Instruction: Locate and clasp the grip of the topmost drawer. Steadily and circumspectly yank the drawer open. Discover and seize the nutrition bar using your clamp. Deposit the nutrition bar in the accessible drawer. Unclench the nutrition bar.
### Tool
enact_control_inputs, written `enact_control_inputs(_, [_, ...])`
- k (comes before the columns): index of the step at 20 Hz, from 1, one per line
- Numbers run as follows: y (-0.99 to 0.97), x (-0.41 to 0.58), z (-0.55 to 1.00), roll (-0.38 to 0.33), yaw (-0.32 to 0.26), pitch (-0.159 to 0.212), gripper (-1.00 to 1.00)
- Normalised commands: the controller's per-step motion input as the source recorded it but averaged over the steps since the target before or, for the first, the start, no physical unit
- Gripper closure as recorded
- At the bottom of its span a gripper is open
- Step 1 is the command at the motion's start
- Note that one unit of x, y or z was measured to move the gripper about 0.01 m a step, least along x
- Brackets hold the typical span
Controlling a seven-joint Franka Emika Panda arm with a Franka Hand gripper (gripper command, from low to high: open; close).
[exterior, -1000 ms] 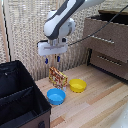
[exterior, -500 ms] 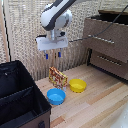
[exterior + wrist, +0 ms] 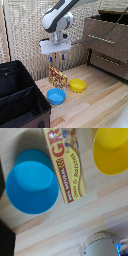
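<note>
The nutrition bar, an orange, red and yellow packet, stands on the wooden table against the wicker wall; in the wrist view the nutrition bar lies between the two bowls. My clamp hangs open just above it, with nothing between the blue-tipped fingers. The dark brown dresser stands at the exterior view's right. Its topmost drawer, with a silver bar handle, seems to stick out a little from the body.
A blue bowl and a yellow bowl sit on the table beside the bar. A black open case fills the exterior view's lower left. The dresser's lower drawer is shut.
The arm's upper links have swung slightly to the exterior view's left. The clamp stays open over the bar, at nearly the same height.
</note>
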Motion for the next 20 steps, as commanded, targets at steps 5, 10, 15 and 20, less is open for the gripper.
enact_control_inputs(5, [-0.02, 0.262, -0.36, -0.037, 0.208, 0.038, -1.00])
enact_control_inputs(10, [-0.11, 0.026, -0.22, -0.068, 0.242, 0.054, -1.00])
enact_control_inputs(15, [-0.01, -0.127, -0.36, -0.113, 0.187, 0.063, -1.00])
enact_control_inputs(20, [0.01, -0.037, -0.30, -0.030, 0.118, 0.030, 1.00])
